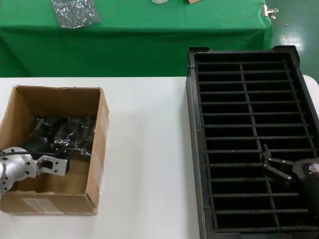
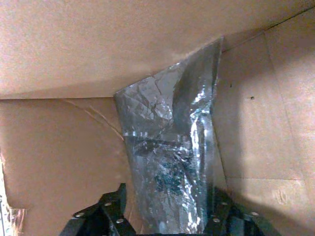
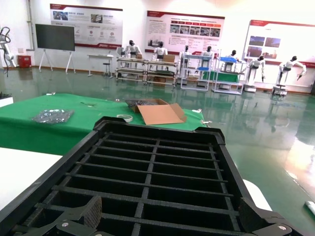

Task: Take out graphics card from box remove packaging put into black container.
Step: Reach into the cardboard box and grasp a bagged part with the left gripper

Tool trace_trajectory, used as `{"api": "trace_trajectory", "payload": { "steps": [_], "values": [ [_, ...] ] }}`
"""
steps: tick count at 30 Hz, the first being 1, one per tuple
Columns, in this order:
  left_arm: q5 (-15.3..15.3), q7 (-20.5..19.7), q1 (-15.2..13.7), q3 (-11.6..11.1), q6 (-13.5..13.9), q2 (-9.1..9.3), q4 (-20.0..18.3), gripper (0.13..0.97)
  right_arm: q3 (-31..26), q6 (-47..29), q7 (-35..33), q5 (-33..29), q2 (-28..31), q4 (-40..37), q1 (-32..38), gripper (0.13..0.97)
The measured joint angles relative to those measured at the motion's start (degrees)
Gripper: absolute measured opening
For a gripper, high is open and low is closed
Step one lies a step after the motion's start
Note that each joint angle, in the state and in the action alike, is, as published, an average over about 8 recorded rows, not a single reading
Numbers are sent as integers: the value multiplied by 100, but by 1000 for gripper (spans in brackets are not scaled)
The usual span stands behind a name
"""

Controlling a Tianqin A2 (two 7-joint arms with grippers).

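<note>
The brown cardboard box (image 1: 97,149) stands on the left of the white table. The shiny grey packaging (image 1: 67,133) lies inside it, and in the left wrist view the packaging (image 2: 167,147) leans against the box wall (image 2: 74,49). A dark patch showing through it is all I can see of the graphics card (image 2: 170,181). My left gripper (image 1: 50,152) (image 2: 166,216) is down in the box, open, with the bag's near end between its fingers. My right gripper (image 1: 273,165) (image 3: 174,216) hovers open over the near part of the black container (image 1: 192,124) (image 3: 157,129), holding nothing.
A green-covered table (image 1: 149,35) runs behind the white table (image 1: 149,149). It carries a smaller crumpled silver bag (image 1: 75,12) (image 3: 51,116), a tape roll (image 3: 125,118) and an open cardboard box (image 3: 160,112). White tabletop lies between the box and the container.
</note>
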Motion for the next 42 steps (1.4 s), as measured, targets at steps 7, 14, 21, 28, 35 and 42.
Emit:
{"api": "trace_trajectory", "payload": {
  "steps": [7,14,21,28,35,42],
  "values": [
    [169,-417,161,158,-90,-84,-332,457,0,0,0,0,0,0,0,966],
    [239,-616,234,241,-127,-131,-499,384,0,0,0,0,0,0,0,966],
    [412,-1082,414,389,-162,-267,-924,250,0,0,0,0,0,0,0,966],
    [717,-1821,678,588,-242,-480,-1601,185,0,0,0,0,0,0,0,966],
    [1080,-2585,970,664,-316,-692,-2331,154,0,0,0,0,0,0,0,966],
    [2293,-4165,1568,326,51,-955,-3620,144,0,0,0,0,0,0,0,966]
  ]
}}
